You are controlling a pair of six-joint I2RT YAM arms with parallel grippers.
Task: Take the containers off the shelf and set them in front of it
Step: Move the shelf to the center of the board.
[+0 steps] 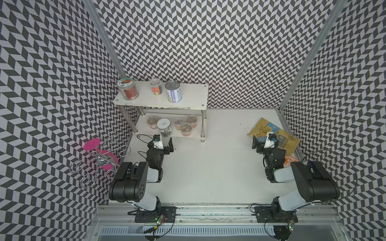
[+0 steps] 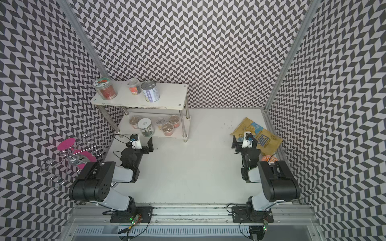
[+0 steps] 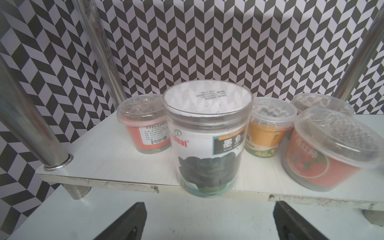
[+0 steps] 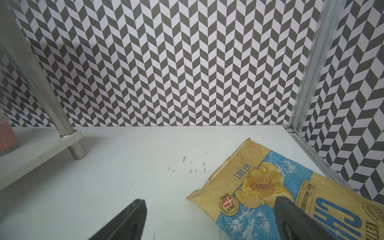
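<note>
**Two pairs of fingers spread wide and empty, all containers on the shelf**

The left fingers (image 3: 128,224), matte black wedges, stand wide apart just short of the chipped front edge of the lower board of the white shelf (image 1: 188,98). Straight ahead between them, at that edge, rises a clear cylindrical jar (image 3: 207,145) with a white top and dark contents. Four squat film-topped cups (image 3: 268,133) with orange and red labels sit behind and beside it. On the glossy upper board, above and beyond these fingers, stand a red-filled jar (image 1: 127,88), a small cup (image 1: 156,87) and a pull-tab tin can (image 1: 173,91). The right fingers (image 4: 126,222), equally wide, hold nothing over the smooth tabletop (image 1: 208,167). A crinkled yellow-blue chips bag (image 4: 270,187) lies just ahead, and one finger overlaps it in the wrist view.
</note>
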